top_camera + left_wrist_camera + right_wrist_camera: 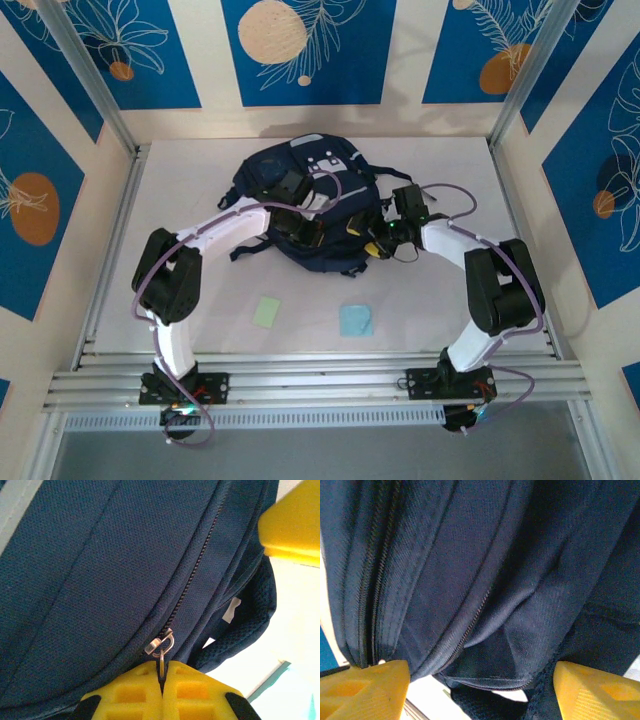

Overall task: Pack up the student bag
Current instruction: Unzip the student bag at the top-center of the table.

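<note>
Left gripper (162, 677) — jaws pinching the zipper pull (161, 646).

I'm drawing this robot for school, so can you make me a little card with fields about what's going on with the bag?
bag: student bag, dark navy, lying in the middle of the white table
left gripper: shut on the zipper pull
zipper: teeth beyond the pull look closed
right gripper: open, one yellow finger on each side of the bag's fabric
loose items: light green square and light blue square, flat on the table in front of the bag, untouched
inside the bag: cannot tell
</note>
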